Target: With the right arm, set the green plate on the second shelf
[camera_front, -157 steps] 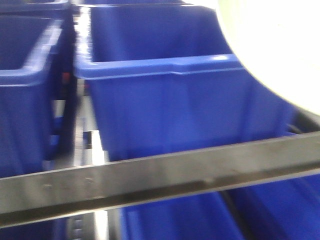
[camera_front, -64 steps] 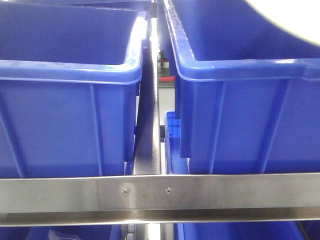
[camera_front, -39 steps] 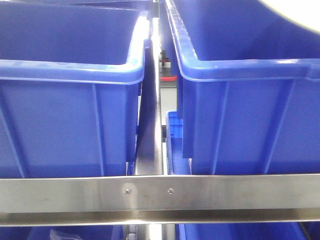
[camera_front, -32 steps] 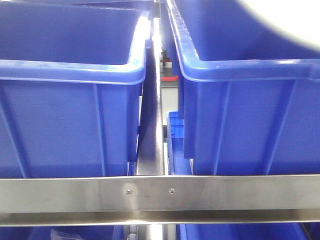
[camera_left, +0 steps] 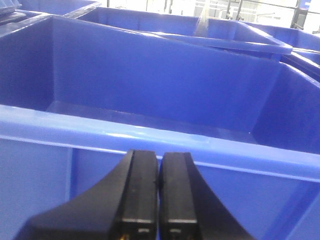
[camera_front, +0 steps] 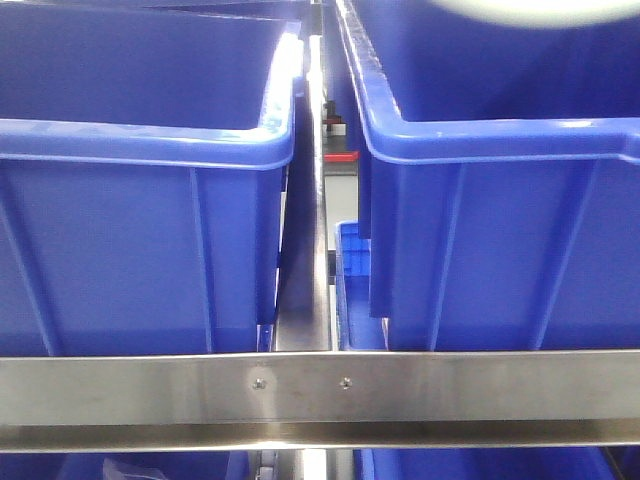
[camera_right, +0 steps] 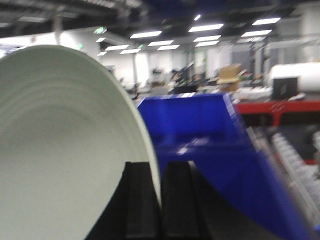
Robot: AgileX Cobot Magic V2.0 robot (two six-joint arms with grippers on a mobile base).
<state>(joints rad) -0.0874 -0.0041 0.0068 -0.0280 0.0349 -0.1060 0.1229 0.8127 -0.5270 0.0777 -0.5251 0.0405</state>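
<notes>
The pale green plate (camera_right: pixel 65 150) fills the left of the right wrist view, held on edge. My right gripper (camera_right: pixel 159 170) is shut on the plate's rim, one black finger on each side. Beyond it stands a blue bin (camera_right: pixel 200 135). In the front view only a pale sliver of the plate (camera_front: pixel 540 10) shows at the top right, above the right blue bin (camera_front: pixel 500 200). My left gripper (camera_left: pixel 159 160) is shut and empty, in front of the rim of a blue bin (camera_left: pixel 150 135).
Two large blue bins sit side by side on a shelf, the left bin (camera_front: pixel 140 200) and the right one. A steel shelf rail (camera_front: pixel 320 395) runs across the front, and a steel divider (camera_front: pixel 312 200) runs between the bins. More blue bins lie below.
The front view swung from a blurred tilted look to a level one facing the two bins. The plate has risen almost out of the top right of that view.
</notes>
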